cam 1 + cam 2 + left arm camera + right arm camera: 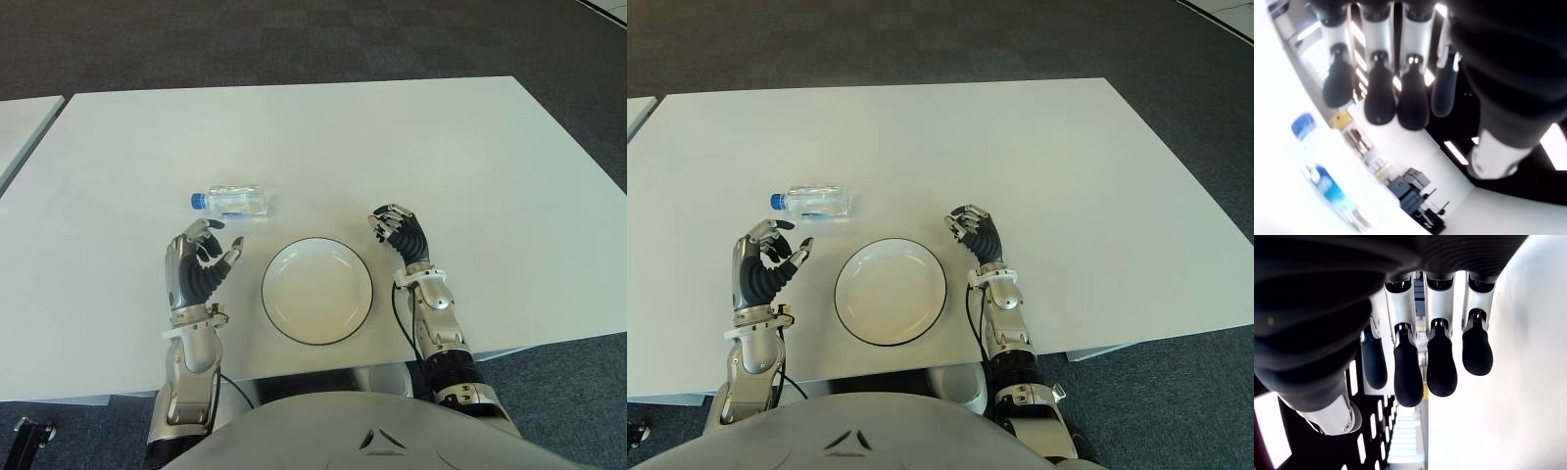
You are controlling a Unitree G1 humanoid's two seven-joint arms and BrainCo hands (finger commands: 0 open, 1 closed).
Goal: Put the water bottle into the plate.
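On the table (470,147), bottle (231,201) lies beyond the left hand (199,262), probably not touching; both hands' fingers loosely curled, empty, right hand (401,232) beside the plate (317,291).

I see the clear water bottle (231,201), blue-capped, lying on its side on the white table with its cap pointing left, just beyond and to the left of the empty white plate (317,290) with a thin dark rim, the two close but apart.
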